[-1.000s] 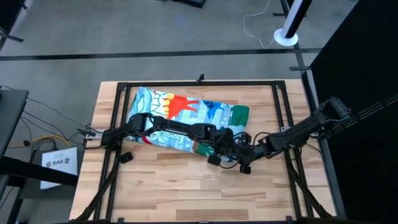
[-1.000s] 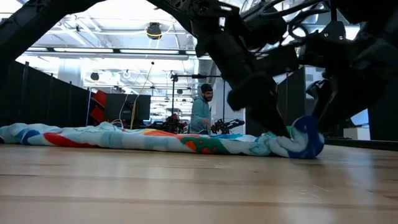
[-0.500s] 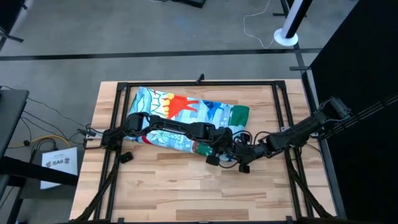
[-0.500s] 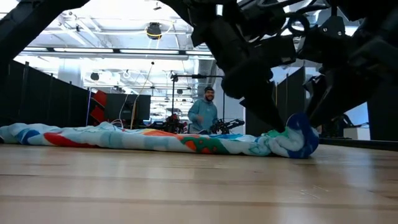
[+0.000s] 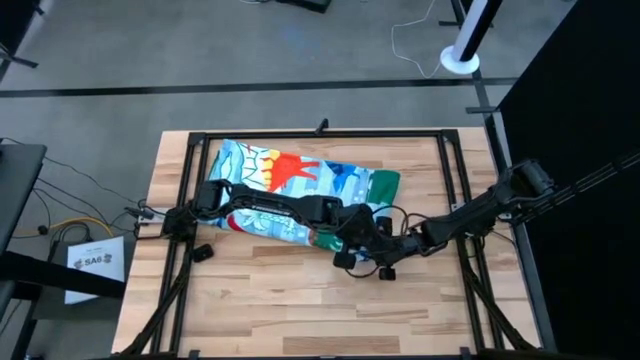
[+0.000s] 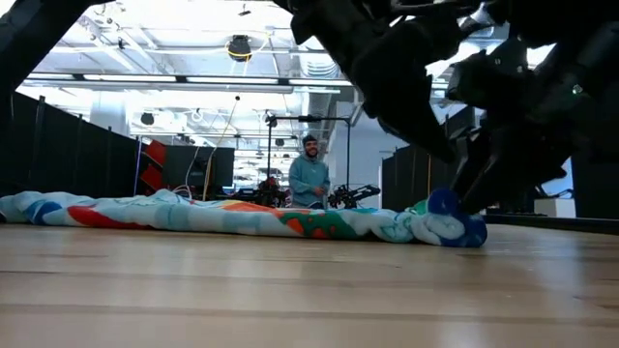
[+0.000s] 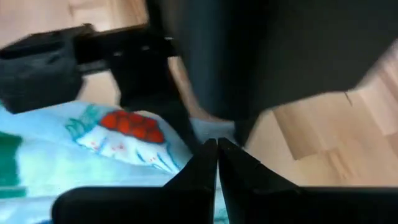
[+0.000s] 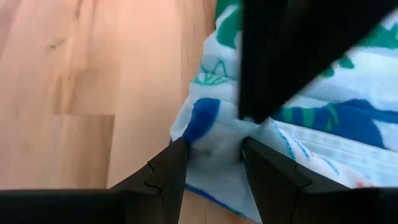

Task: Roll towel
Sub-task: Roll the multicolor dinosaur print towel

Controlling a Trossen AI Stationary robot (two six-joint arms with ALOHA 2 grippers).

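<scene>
We see the right gripper shifted leftward along the table since a second ago — it now sits nearer the left gripper, both at the towel's right end. In the low view that bunched blue end has dropped lower and slid left, away from where it stood raised. Behind the towel, the person has straightened and moved slightly left.

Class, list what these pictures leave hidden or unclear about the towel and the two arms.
- High view: the towel's near edge lies under both arms.
- Left wrist view: a dark blurred arm blocks the table beyond the left end effector.
- Right wrist view: the towel is cut off beyond the right end effector.
</scene>
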